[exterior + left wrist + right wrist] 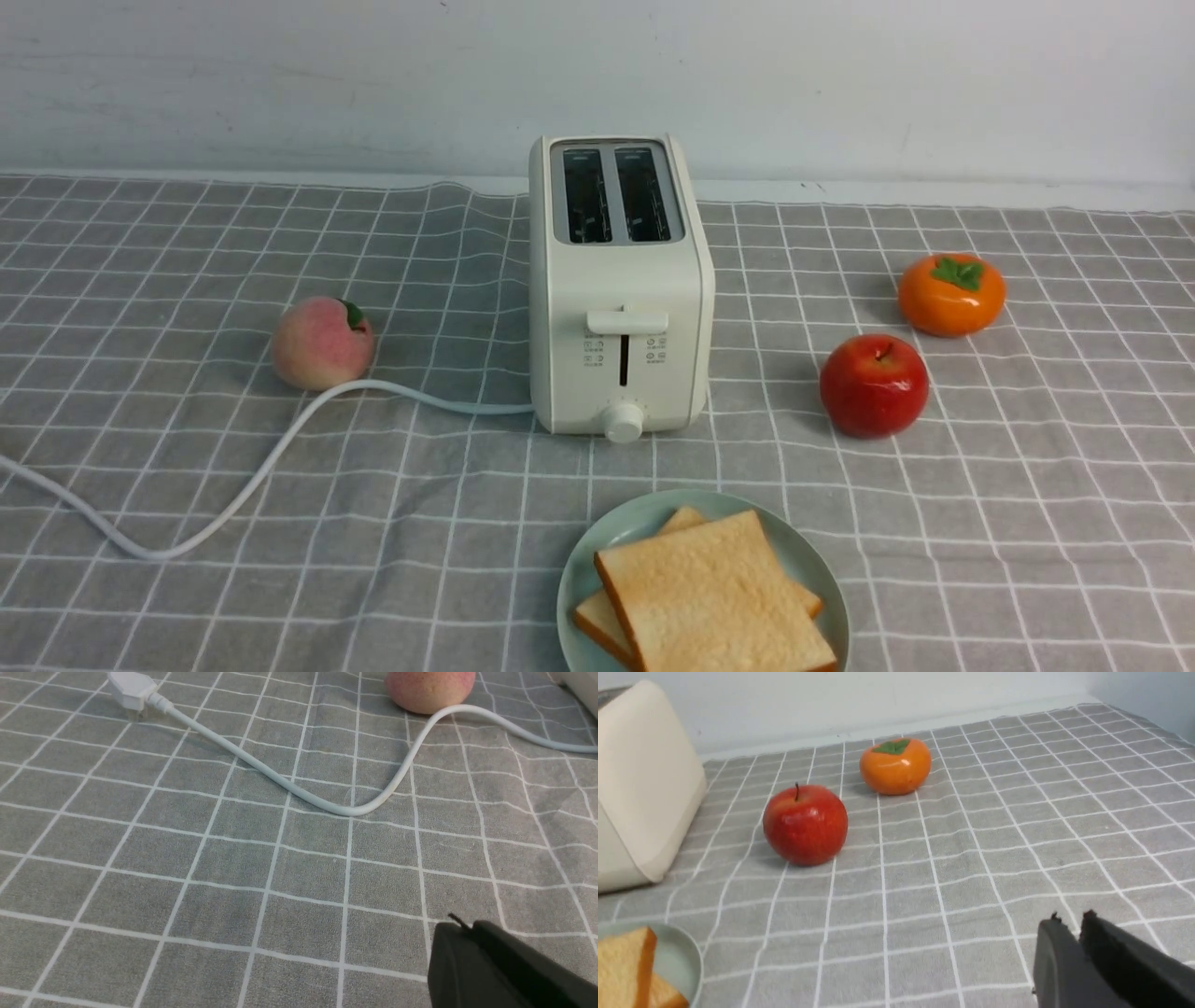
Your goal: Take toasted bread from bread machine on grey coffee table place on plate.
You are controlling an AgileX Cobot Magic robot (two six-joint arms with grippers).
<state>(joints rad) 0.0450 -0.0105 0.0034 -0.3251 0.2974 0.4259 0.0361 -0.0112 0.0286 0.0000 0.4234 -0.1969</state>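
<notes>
Two slices of toasted bread (714,597) lie overlapped on the pale mint-green plate (808,567) at the front of the grey checked coffee table (448,560). The cream-white bread machine (621,289) stands behind the plate, both slots empty. Neither arm shows in the front view. My left gripper (460,926) is shut and empty over bare cloth. My right gripper (1069,919) is shut and empty over cloth; the bread (623,963), plate (679,963) and bread machine (644,788) show at that view's edge.
A peach (321,342) sits left of the bread machine, with the white cord (280,448) running from it across the cloth to its plug (130,689). A red apple (874,385) and an orange persimmon (951,293) sit to the right. A white wall is behind.
</notes>
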